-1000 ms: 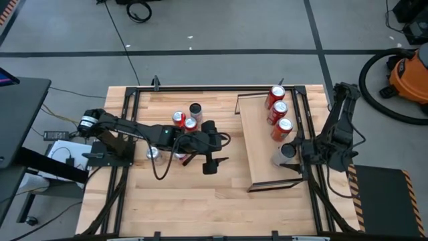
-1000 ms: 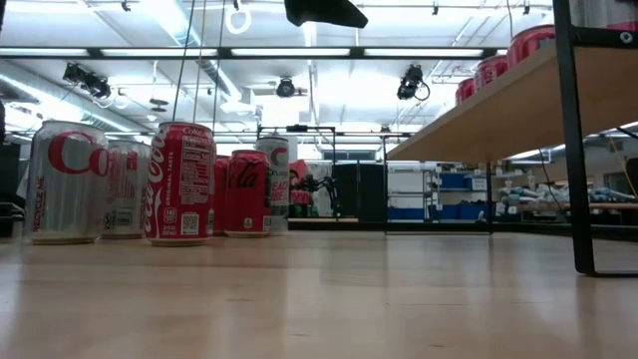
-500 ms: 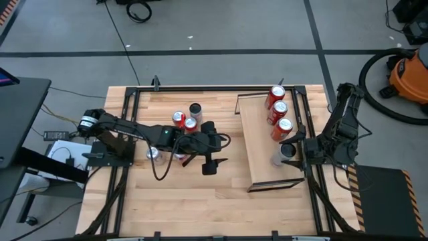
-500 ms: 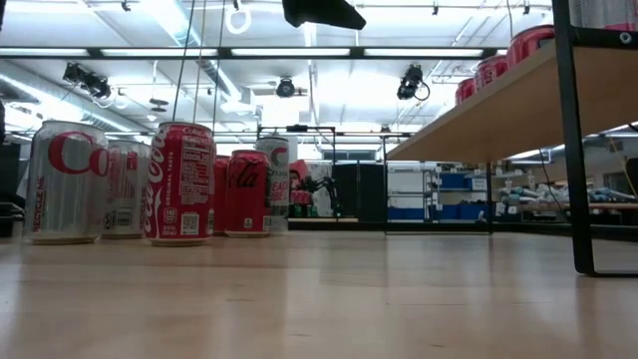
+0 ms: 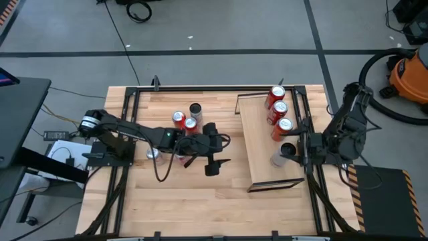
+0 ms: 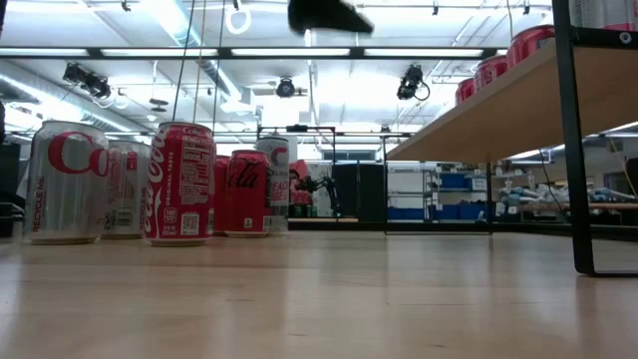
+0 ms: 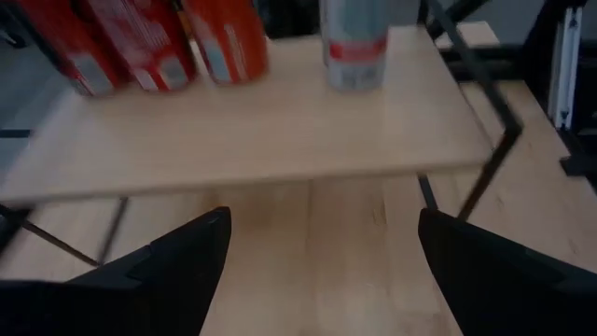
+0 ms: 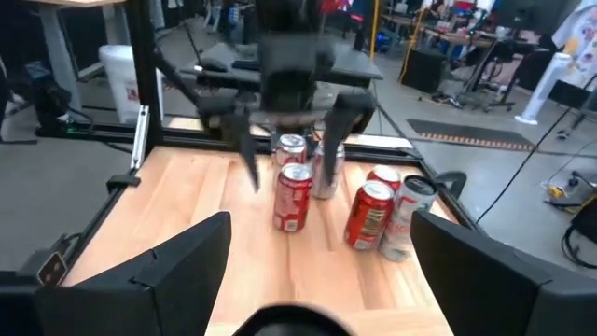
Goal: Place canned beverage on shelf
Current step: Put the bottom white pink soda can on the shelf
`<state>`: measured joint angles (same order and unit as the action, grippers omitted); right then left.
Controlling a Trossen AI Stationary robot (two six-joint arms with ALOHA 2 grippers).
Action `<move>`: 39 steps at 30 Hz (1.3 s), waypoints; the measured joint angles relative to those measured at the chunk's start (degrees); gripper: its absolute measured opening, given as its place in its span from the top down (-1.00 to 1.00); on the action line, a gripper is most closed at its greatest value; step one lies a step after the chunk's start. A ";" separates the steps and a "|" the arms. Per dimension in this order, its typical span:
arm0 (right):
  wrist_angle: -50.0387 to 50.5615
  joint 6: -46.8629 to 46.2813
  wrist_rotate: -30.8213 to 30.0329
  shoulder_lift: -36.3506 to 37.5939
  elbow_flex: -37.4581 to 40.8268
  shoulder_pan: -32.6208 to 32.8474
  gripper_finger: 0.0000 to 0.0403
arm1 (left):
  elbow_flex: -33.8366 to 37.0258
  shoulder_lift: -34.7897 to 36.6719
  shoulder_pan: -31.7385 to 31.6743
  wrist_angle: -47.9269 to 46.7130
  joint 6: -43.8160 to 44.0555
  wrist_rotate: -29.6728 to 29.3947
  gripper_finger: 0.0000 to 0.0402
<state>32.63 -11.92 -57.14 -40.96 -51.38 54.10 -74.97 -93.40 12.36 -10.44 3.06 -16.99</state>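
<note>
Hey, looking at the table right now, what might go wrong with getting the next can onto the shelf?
The left gripper is open and empty beside the tightly packed cans on the table; closing on one may topple its neighbours. On the shelf, the silver can stands close to the right gripper, whose open fingers could clip it. The three red cans crowd the far end, leaving less room there.

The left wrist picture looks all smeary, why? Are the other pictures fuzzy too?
In the left wrist view the cans on the shelf are smeared, likely motion blur. The right wrist view blurs the left gripper too. The low view is sharp on the red can. The high view is clear.
</note>
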 joint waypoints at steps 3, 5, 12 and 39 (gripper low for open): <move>5.89 -1.89 4.80 -2.38 -4.16 -2.65 -0.69 | 7.43 -0.18 0.51 9.27 0.94 0.11 -0.78; 10.87 -4.05 8.21 -4.75 -7.66 -4.89 -0.69 | 11.18 0.65 0.49 12.23 2.82 0.39 -0.78; 25.95 -9.49 21.99 -15.33 -19.34 -13.70 -0.69 | 19.12 3.86 1.63 26.27 3.01 0.11 -0.78; 51.99 -14.10 41.03 -31.26 -32.10 -23.60 -0.30 | 24.95 3.77 3.19 33.66 0.25 0.11 -0.78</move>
<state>84.62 -26.02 -16.11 -72.22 -83.48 30.50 -50.02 -89.62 15.55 23.21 3.31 -16.87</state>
